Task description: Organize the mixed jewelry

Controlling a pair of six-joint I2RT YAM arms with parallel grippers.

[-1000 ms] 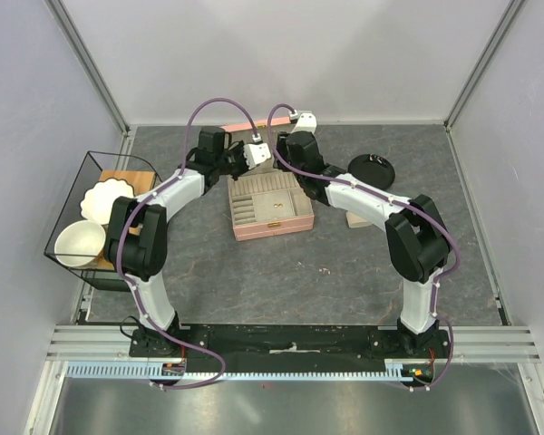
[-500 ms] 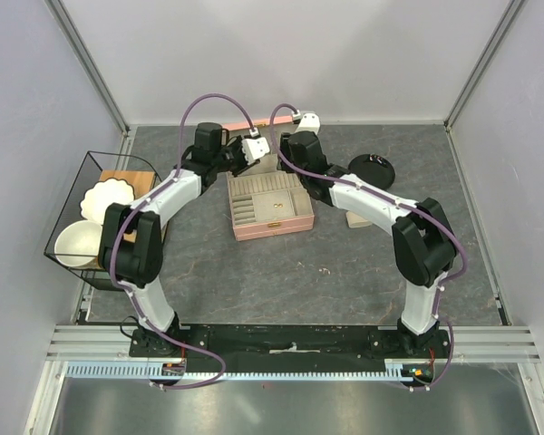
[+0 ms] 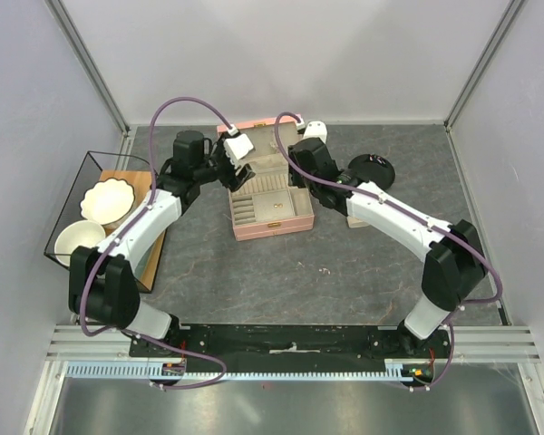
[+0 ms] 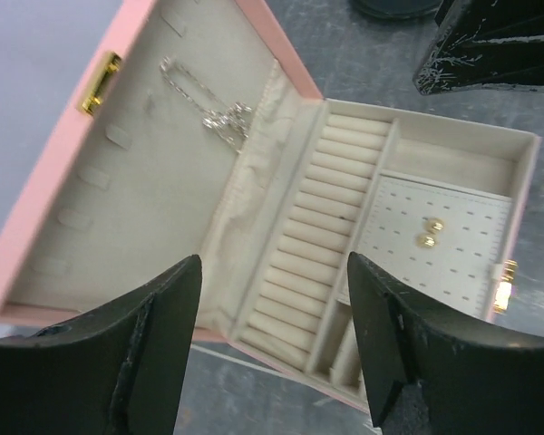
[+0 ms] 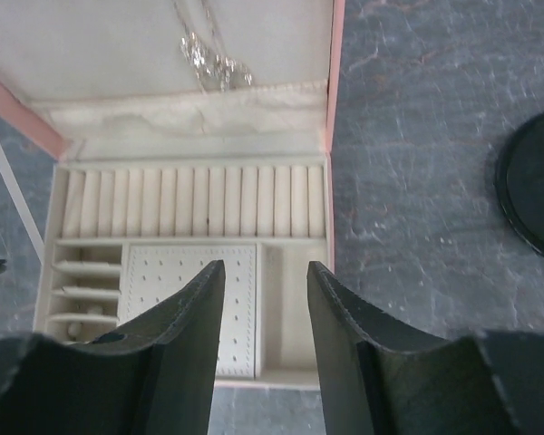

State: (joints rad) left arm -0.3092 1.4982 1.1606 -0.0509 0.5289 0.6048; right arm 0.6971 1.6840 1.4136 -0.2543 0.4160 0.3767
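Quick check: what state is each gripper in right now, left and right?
Left gripper: open wide, holding nothing.
Right gripper: open, nothing between its fingers.

A: what's on the grey table (image 3: pixel 363 281) besides the open pink box (image 3: pixel 274 227)?
B: black disc (image 3: pixel 371 169) off to its right, wire basket (image 3: pixel 118 157) at the left edge holding a scalloped dish (image 3: pixel 107 200) and a white bowl (image 3: pixel 79 241)

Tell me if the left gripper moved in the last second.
Yes. The left gripper has risen and turned a little, staying over the back left of the pink box.
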